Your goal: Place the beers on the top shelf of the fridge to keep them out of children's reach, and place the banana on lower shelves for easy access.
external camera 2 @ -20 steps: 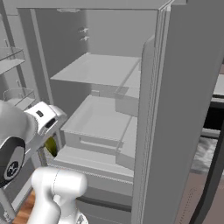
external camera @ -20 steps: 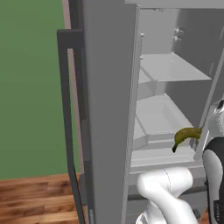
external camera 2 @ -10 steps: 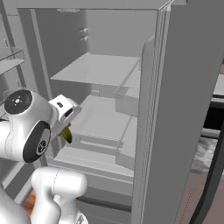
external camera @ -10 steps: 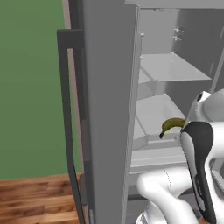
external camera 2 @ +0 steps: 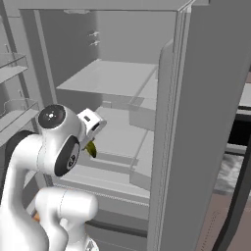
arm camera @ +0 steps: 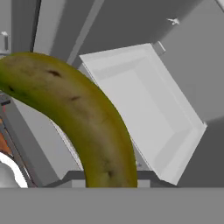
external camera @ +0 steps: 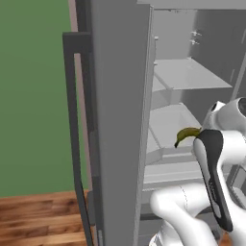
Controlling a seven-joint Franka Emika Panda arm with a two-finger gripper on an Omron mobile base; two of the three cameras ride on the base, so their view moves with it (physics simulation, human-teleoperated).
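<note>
The dark yellow-green banana (external camera: pixel 186 134) (external camera 2: pixel 91 149) (arm camera: pixel 83 118) hangs in front of the open fridge (external camera: pixel 115 120), level with the lower shelves (external camera: pixel 168 126) (external camera 2: pixel 122 136). My gripper (external camera 2: pixel 92 142) is shut on it, and the hand is largely hidden behind my forearm in the left base view. In the hand view the banana curves across the picture over a pale shelf tray (arm camera: pixel 144 109). The top shelf (external camera: pixel 192 77) (external camera 2: pixel 112 76) lies bare above. The beers are out of view.
The fridge's left door (external camera: pixel 77 144) with its dark bar handle stands open beside a green wall. Narrow door racks (external camera 2: pixel 14 63) sit at the left of the right base view. The other door (external camera 2: pixel 201 122) stands close on the right. A drawer-fronted ledge (external camera 2: pixel 117 171) lies beneath.
My arm has moved slightly up and inward, carrying the banana further toward the lower shelf opening. The grip has stayed shut on it.
</note>
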